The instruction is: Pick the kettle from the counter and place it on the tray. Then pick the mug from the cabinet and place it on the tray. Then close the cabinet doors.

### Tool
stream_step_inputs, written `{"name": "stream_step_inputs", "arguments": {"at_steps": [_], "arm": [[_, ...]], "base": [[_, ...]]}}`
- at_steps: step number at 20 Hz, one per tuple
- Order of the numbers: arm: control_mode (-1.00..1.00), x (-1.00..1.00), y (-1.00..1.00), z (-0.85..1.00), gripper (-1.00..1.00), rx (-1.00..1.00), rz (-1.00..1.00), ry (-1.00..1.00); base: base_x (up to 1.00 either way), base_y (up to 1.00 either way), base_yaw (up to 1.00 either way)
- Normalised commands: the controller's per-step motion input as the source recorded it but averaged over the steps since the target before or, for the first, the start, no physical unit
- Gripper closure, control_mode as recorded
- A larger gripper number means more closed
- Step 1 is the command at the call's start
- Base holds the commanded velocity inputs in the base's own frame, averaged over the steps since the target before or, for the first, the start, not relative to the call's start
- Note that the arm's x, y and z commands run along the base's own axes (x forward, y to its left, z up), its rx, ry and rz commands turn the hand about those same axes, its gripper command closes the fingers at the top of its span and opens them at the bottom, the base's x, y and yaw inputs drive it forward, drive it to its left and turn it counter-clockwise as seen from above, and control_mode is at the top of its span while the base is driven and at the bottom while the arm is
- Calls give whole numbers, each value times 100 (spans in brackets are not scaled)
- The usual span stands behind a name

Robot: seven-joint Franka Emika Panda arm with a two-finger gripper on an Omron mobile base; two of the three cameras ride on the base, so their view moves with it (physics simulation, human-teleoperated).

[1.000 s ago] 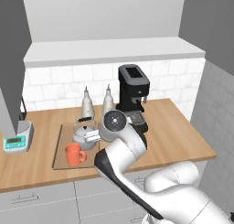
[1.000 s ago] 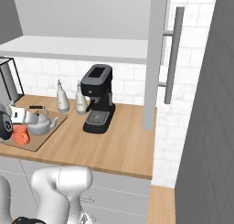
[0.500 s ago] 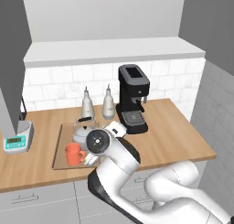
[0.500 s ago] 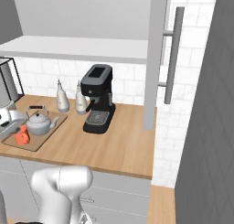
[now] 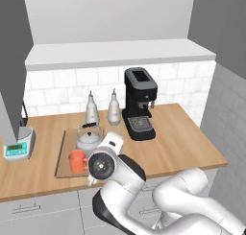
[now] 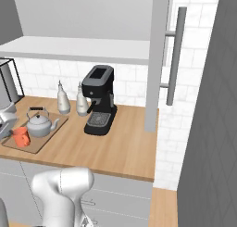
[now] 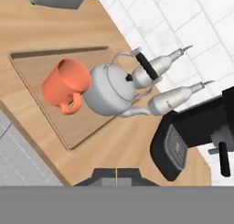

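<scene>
Mug (image 7: 67,82) beside kettle (image 7: 109,93) on tray (image 7: 32,67), apart from shut, empty claw (image 7: 116,171).

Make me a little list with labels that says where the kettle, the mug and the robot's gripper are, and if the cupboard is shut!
kettle: silver, upright on the tray, kettle
mug: orange, upright on the tray beside the kettle, mug
gripper: shut, holding nothing, above the counter in front of the tray, gripper
cabinet doors: open, right door swung out
left to do: close the cabinet doors
</scene>
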Motion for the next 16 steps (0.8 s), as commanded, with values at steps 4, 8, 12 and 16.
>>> {"name": "stream_step_inputs", "arguments": {"at_steps": [4, 8, 12, 16], "arm": [[-100, 0, 47, 32, 100, -15, 2, -18], [-100, 0, 53, 49, 100, -22, 0, -25], [-100, 0, 69, 35, 100, -16, 0, -27], [-100, 0, 74, 19, 100, -8, 0, -39]], "base": [[0, 0, 0], [0, 0, 0], [0, 0, 0], [0, 0, 0]]}}
